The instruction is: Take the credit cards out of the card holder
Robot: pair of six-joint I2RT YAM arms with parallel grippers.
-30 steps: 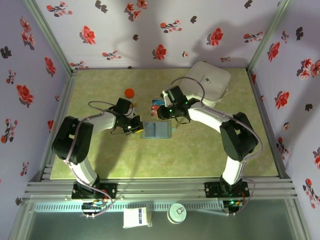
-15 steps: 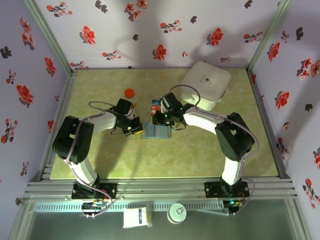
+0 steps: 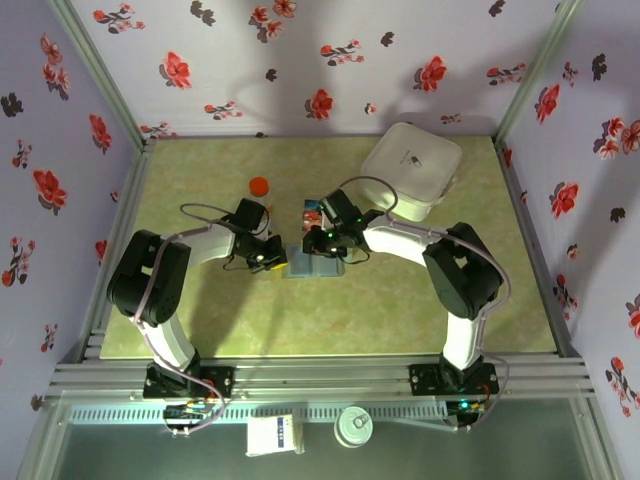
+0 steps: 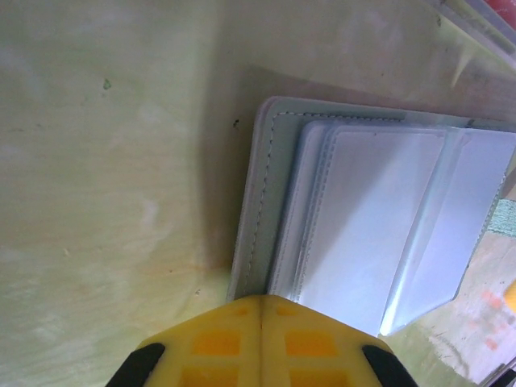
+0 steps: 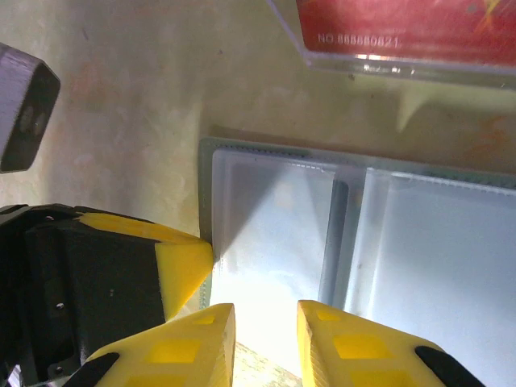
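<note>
The card holder lies open on the table, its sleeves pale. A red credit card sits in the clear box just beyond. My left gripper, pressed together, pins the holder's left edge. My right gripper, narrowly parted and pinching nothing, hovers over the left panel. I should enter the sleeve mouth flat and slowly.

A large white case and small orange disc sit well apart.
</note>
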